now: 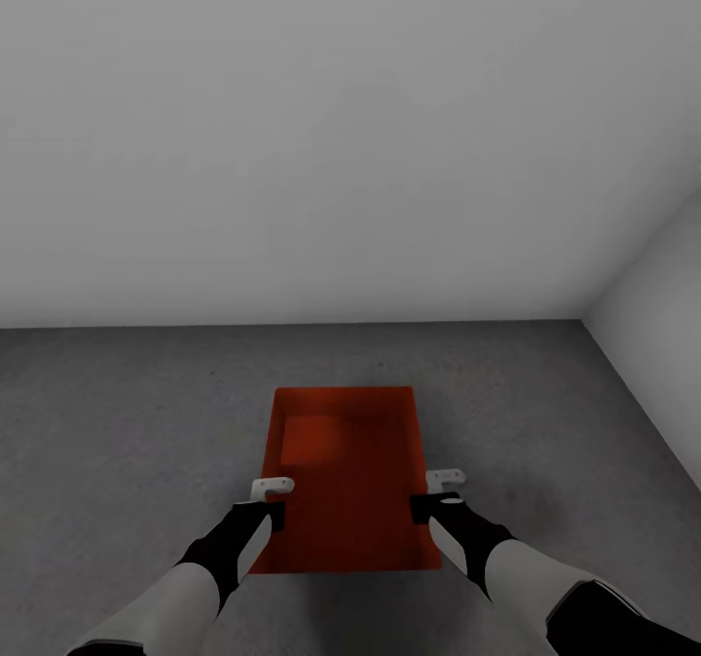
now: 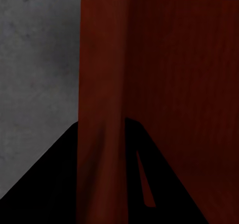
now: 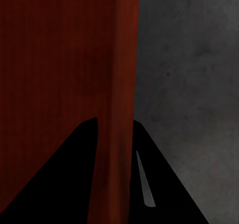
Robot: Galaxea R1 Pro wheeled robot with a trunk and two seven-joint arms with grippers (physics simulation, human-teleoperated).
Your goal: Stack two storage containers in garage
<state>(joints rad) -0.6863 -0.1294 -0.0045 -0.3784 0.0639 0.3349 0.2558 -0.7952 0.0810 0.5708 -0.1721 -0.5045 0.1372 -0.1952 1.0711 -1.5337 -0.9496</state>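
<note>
Grey floor (image 1: 117, 413), red bin (image 1: 346, 481) between tools, left tool (image 1: 273, 500), right tool (image 1: 435, 493) each clamping a side wall.

Container (image 1: 346, 481): matt red-orange plastic, smooth walls; floor (image 1: 117, 413) mottled grey concrete (matt, no gloss).

Place: I am in a bare garage-like room, unfurnished
Floor: dark grey mottled concrete (image 1: 117, 422) spreads under my arms; my wrist views show the same smooth grey surface (image 3: 194, 84)
Walls: a plain white-grey wall (image 1: 292, 130) faces me, and a second one (image 1: 657, 296) meets it in a corner at my right
Contents: one red-orange open-top storage bin (image 1: 346, 471), the sort kept in a garage
</note>
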